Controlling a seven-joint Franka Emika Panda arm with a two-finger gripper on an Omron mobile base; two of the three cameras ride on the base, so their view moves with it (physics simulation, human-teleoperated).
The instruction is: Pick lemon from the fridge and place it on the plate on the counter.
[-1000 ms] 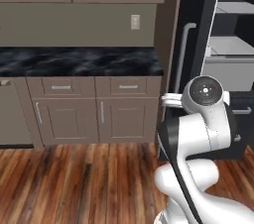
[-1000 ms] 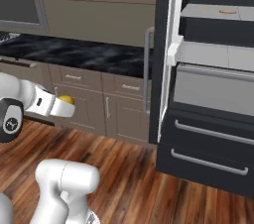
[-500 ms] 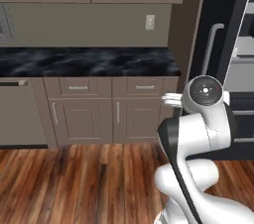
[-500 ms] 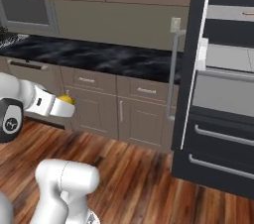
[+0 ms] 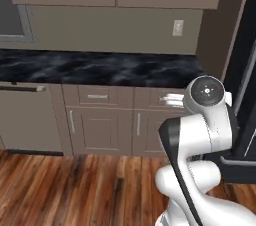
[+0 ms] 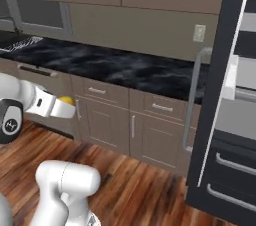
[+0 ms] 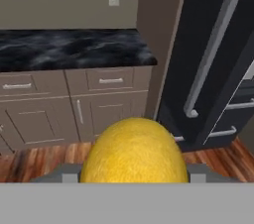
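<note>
Hand view has the gripper [image 7: 134, 176] clamped on the lemon [image 7: 134, 151], mid-carry; next, finding the plate along the counter [image 5: 100, 67].

The lemon [image 7: 134, 151] sits large at the bottom, close to the camera. Behind it the counter [image 7: 74, 47] meets the fridge [image 7: 208, 54], whose grey handle [image 7: 213, 44] runs slanted.

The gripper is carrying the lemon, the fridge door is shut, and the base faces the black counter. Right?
Not quite: the fridge door stands open, as the right base view shows, its shelves and drawers exposed. The rest holds: the gripper is shut on the lemon, facing the black counter.
</note>
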